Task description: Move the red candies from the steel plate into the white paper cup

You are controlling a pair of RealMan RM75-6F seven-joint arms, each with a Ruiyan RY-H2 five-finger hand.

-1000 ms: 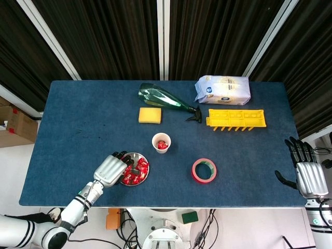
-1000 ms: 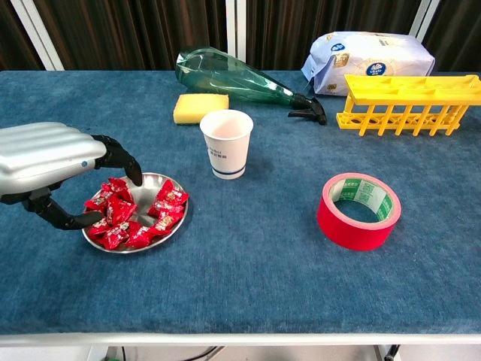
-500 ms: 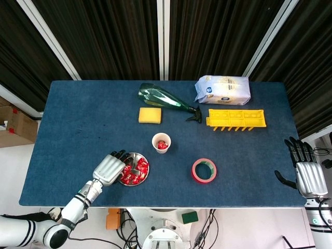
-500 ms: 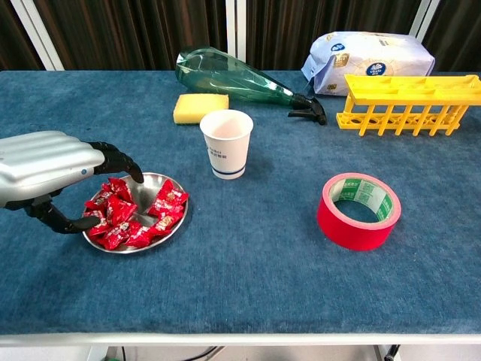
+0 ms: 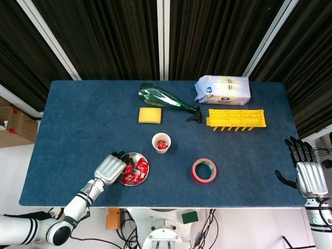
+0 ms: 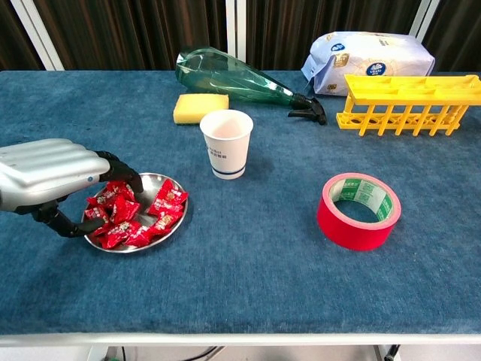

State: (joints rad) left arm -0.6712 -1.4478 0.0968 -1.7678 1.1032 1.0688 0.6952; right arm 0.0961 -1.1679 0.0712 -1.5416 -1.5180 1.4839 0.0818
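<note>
Head view: tabletop w/ dark blue felt-like cloth. Round shiny steel plate sits near the front edge, front-left of the white paper cup; red candies in crinkly wrappers heaped on the plate, and a bit of red shows inside the cup too. Left hand, ribbed silver back w/ dark fingers, lies palm-down over the plate's left rim, fingers bent down into the pile; can't tell if anything is pinched. Right hand is far right of the cup, off the tabletop edge, fingers spread apart, holding nothing. Behind the cup: soft yellow sponge, block-shaped; clear green spray bottle lying on its side; puffy white-blue bag; yellow plastic rack w/ a row of slots. Front-right of the cup: red tape roll, flat ring.

Chest view: left hand low over the plate's left side, fingertips curled down onto the candies, thumb hooked under at the plate's near-left rim. Grip not clear, so I cannot tell whether it holds one. Cup upright, tapered, behind-right of the plate, apart from it. Tape roll glossy, right of the cup. Sponge, bottle, rack, bag behind the cup.
</note>
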